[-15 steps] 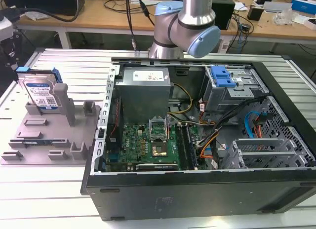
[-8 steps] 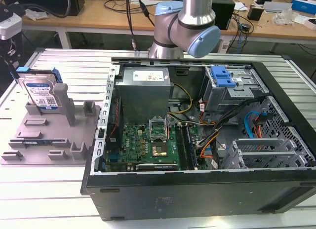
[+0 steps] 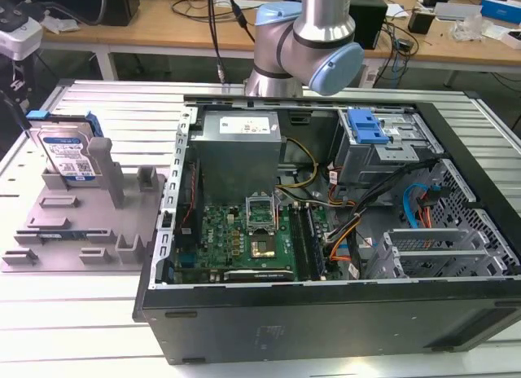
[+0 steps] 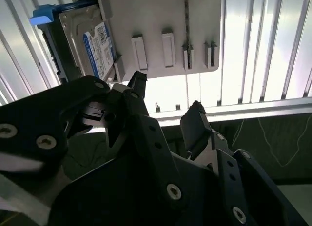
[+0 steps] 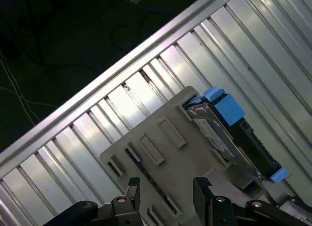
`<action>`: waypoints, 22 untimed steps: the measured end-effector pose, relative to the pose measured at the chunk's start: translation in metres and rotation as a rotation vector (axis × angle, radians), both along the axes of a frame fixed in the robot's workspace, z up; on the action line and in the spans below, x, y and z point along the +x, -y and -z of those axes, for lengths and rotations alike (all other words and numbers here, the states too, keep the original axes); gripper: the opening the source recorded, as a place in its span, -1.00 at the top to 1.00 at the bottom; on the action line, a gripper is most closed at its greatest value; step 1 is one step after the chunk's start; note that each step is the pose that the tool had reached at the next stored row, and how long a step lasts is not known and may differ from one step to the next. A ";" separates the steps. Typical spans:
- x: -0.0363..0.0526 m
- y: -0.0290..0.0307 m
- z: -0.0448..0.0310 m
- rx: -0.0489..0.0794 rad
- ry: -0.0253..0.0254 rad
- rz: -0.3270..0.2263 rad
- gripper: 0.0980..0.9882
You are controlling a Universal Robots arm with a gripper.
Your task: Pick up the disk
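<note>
Slatted metal table (image 3: 98,329) carries everything. Open PC case (image 3: 326,329) takes up the middle and the exterior view's right, side panel off, board and cables exposed, blue latch (image 3: 366,127) on the drive cage at the back. I see the arm (image 3: 313,36) behind the case, elbow joint over its rear edge.

Grey slotted tray (image 3: 65,231) sits flat on the table just beside the case, on the exterior view's left. Both wrist views look down on it (image 4: 156,21) (image 5: 161,153).

The disk (image 3: 69,154) stands on edge at the far corner of that tray, label facing the exterior camera, blue rail along the top, a tall grey post touching its front. In both wrist views it is on the tray's corner (image 4: 90,46) (image 5: 214,133).

Gripper (image 4: 166,97) (image 5: 166,187) hangs above the tray, jaws spread, nothing between them. Clear of the disk, no contact.
</note>
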State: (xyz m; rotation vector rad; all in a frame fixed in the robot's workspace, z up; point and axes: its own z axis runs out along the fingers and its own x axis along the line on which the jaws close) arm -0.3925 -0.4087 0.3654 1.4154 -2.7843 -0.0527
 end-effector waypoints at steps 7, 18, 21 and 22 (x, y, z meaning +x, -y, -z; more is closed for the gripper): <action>0.0000 -0.0001 0.0006 -0.001 0.0028 -0.168 -0.03; 0.0001 -0.0029 0.0023 -0.009 0.0227 -0.304 -0.03; 0.0002 -0.0064 0.0024 -0.009 0.0230 -0.348 -0.03; 0.0002 -0.0065 0.0024 -0.009 0.0231 -0.364 -0.03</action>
